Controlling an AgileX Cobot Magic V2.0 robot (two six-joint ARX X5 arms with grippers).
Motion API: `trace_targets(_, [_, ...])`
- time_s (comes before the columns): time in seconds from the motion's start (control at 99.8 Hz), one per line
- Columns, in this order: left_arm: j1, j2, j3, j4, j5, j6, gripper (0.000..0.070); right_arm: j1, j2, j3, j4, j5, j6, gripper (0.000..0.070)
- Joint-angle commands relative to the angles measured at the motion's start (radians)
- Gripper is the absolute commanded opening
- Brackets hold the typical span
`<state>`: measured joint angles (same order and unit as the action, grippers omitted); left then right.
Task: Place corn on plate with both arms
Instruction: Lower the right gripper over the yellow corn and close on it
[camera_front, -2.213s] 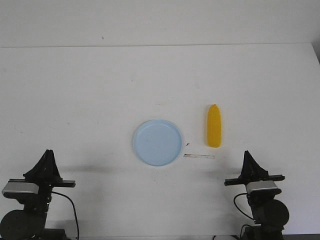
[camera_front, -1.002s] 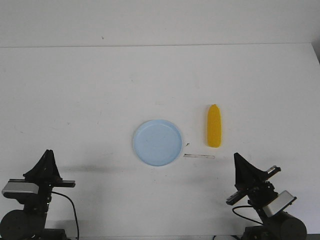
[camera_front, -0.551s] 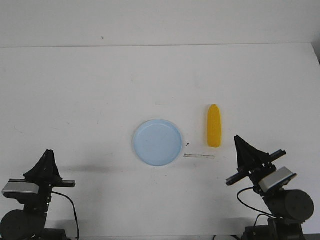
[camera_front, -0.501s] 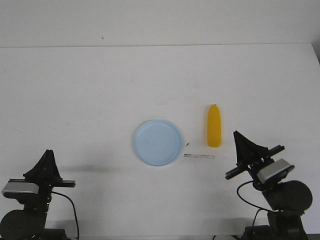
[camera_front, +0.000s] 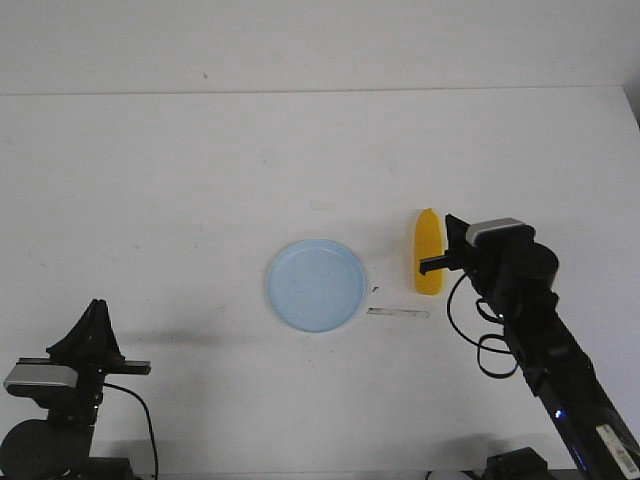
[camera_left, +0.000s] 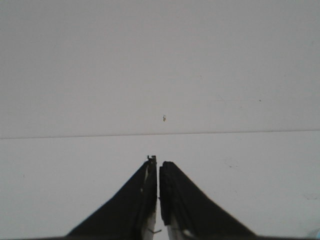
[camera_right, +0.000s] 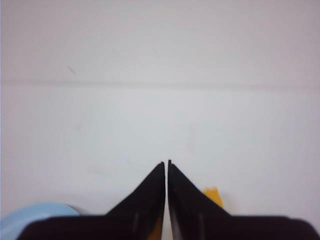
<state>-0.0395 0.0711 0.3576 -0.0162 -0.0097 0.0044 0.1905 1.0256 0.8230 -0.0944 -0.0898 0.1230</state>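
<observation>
The yellow corn (camera_front: 427, 248) lies on the white table, tapered end pointing away, just right of the pale blue plate (camera_front: 315, 285), which holds nothing. My right gripper (camera_front: 449, 240) hangs shut at the corn's right side, over its far half, and grips nothing. In the right wrist view the shut fingers (camera_right: 166, 162) cover most of the corn (camera_right: 214, 195), and a sliver of the plate (camera_right: 35, 215) shows at one side. My left gripper (camera_front: 97, 304) rests shut at the near left, far from both; its wrist view (camera_left: 158, 160) shows bare table, the wall and a bit of the plate at the lower right corner.
A thin pale strip (camera_front: 398, 312) lies on the table just nearer than the corn and plate, with a small dark speck (camera_front: 375, 289) beside it. The right arm's black cable (camera_front: 482, 345) loops below its wrist. The table's far edge (camera_front: 320, 92) meets the wall.
The right arm has lifted from its rest at the near right and reached forward and left to the corn. The left arm, corn and plate have not moved.
</observation>
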Motion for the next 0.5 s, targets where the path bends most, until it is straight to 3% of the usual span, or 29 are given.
trace_targets(0.0, [0.001, -0.003, 0.01, 0.01, -0.002, -0.009, 0.0002, 0.023, 0.062, 0.068, -0.057, 0.064, 0.018, 0.0006])
trace_targets(0.26, [0.001, -0.003, 0.01, 0.01, -0.002, -0.009, 0.0002, 0.092, 0.332, 0.352, -0.446, 0.304, 0.03, 0.0006])
trace_targets(0.491, [0.001, -0.003, 0.01, 0.01, -0.002, -0.009, 0.0002, 0.092, 0.563, 0.593, -0.697, 0.296, 0.218, 0.0007])
